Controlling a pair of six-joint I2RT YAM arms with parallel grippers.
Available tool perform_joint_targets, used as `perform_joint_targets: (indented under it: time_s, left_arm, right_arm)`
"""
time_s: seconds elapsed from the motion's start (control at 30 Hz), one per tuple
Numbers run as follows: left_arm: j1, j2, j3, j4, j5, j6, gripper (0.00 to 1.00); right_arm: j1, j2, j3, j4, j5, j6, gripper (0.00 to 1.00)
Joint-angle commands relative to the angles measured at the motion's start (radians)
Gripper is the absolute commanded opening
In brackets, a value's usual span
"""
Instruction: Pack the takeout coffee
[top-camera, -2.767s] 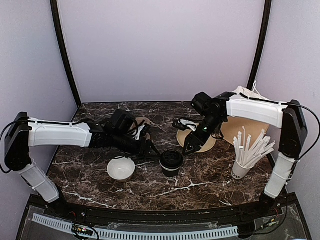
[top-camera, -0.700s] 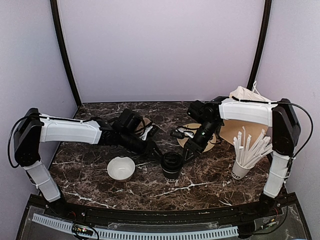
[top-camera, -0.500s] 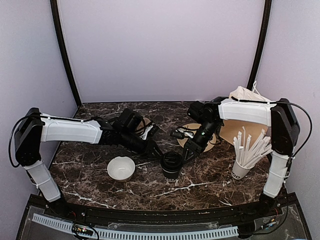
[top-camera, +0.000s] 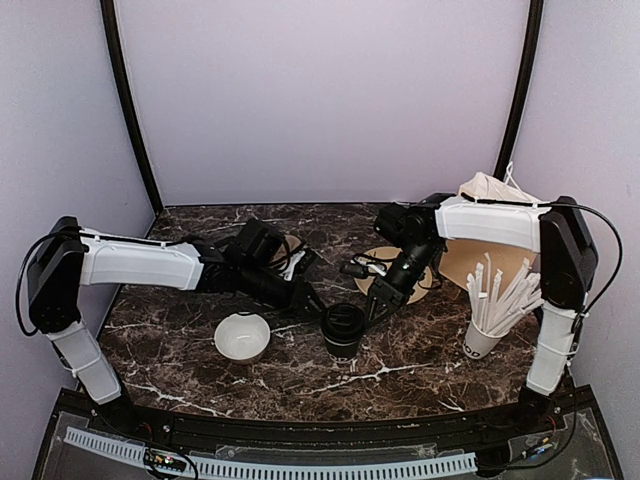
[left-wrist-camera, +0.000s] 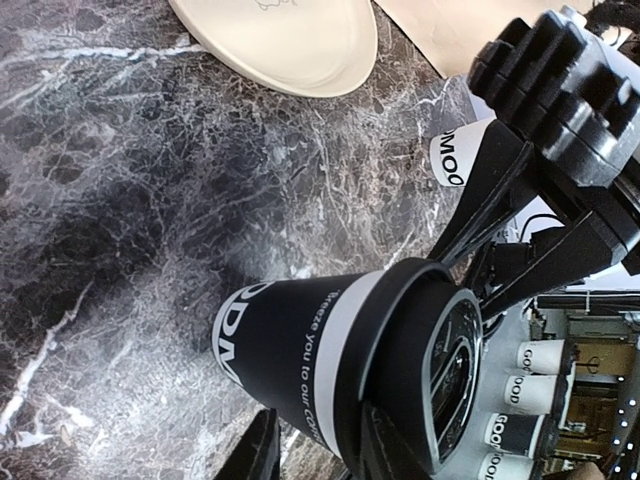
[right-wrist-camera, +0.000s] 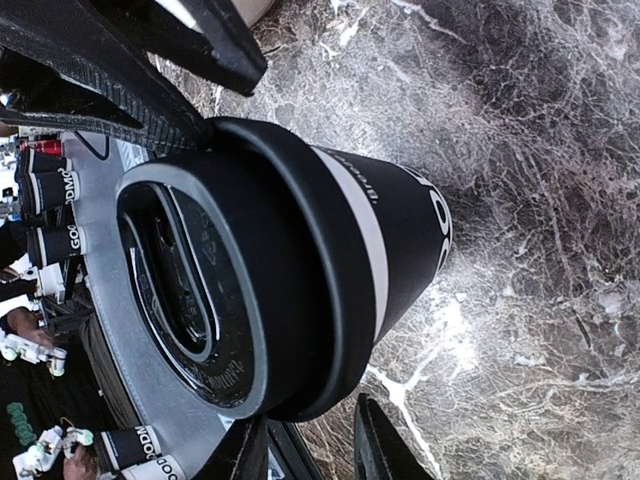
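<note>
The takeout coffee (top-camera: 342, 330) stands upright on the dark marble table, a black paper cup with a pale band and its black lid (top-camera: 342, 320) on. My left gripper (top-camera: 313, 301) reaches in from the left, its tips at the cup's side. In the left wrist view the cup (left-wrist-camera: 290, 345) and lid (left-wrist-camera: 430, 370) lie just beyond the gripper (left-wrist-camera: 318, 440), whose jaws stand a little apart; one fingertip (left-wrist-camera: 385, 445) overlaps the lid's rim. My right gripper (top-camera: 374, 306) comes from the right. In its view the jaws (right-wrist-camera: 305, 435) are narrowly apart below the lid (right-wrist-camera: 200, 280), holding nothing.
A white bowl (top-camera: 242, 337) sits left of the cup. A white cup of straws (top-camera: 482, 341) stands at the right. Behind the right gripper lie a tan plate (top-camera: 408, 286) and a brown paper bag (top-camera: 478, 256). Purple walls enclose the table.
Both arms have closed in on the cup since the earliest frame. Over the last second the right jaws have narrowed; the cup has not moved.
</note>
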Motion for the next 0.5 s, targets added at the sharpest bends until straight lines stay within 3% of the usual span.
perform_joint_targets:
  time_s: [0.0,0.3,0.47]
  left_arm:
    - [-0.048,0.037,-0.02,-0.145,-0.166,0.046,0.32]
    - [-0.055,-0.083,-0.003,-0.139,-0.199,0.041,0.44]
    - [-0.055,-0.14,-0.01,-0.099,-0.183,0.045,0.46]
  right_arm:
    - [0.001,0.027,0.037,0.1,0.058,-0.034,0.29]
    - [-0.02,-0.004,0.093,0.088,0.107,-0.042,0.32]
    - [-0.034,0.008,0.121,0.084,0.114,-0.043,0.32]
